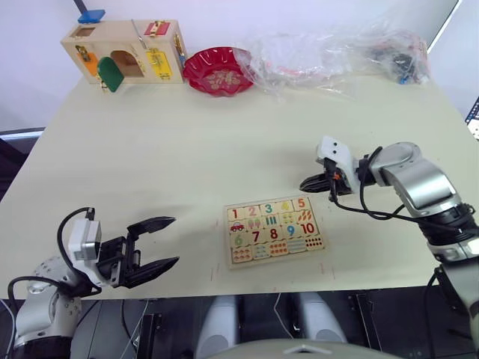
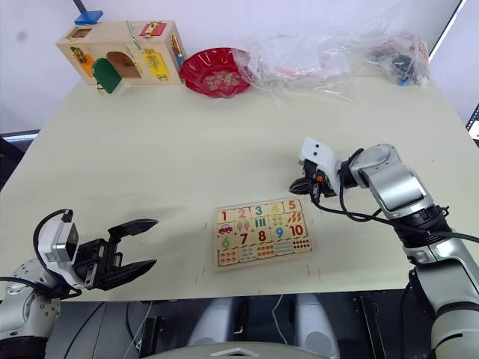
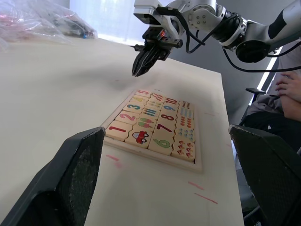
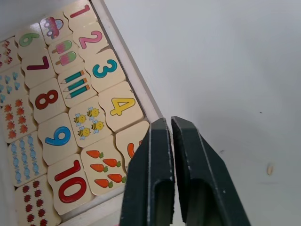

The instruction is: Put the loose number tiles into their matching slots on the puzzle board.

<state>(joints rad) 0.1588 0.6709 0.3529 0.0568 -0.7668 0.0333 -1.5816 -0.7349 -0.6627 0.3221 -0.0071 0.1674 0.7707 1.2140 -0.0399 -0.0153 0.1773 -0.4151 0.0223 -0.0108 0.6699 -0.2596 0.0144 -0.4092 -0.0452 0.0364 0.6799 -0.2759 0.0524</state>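
**All five number tiles look seated, right fingers closed just off the board's corner**

Hard-to-see stuff first: in the right wrist view the right gripper's (image 4: pixel 171 141) own fingers cover most of the 5 tile, so only an orange sliver of it peeks out. The left wrist view cuts off a seated person's hand and knee (image 3: pixel 288 89) at the frame edge. Whatever's inside the crumpled clear plastic bags (image 1: pixel 337 52) at the far edge of the tabletop (image 1: pixel 187 149) is too jumbled to make out.

The puzzle board (image 1: pixel 275 232) lies flat near the front edge of the tabletop, roughly centred between the arms. The matching slots (image 1: pixel 269 209) in its top row hold tiles 1 through 5, sitting flush as far as I can tell.

The right fingers are pressed together with nothing between them, tips hovering just beyond the board's far right corner, next to the 5. The left gripper (image 1: pixel 153 243) is well apart from the board on its left, low over the tabletop, fingers spread wide and empty.

Further back: a wooden latch box (image 1: pixel 123 52) and a red bowl (image 1: pixel 218 71).
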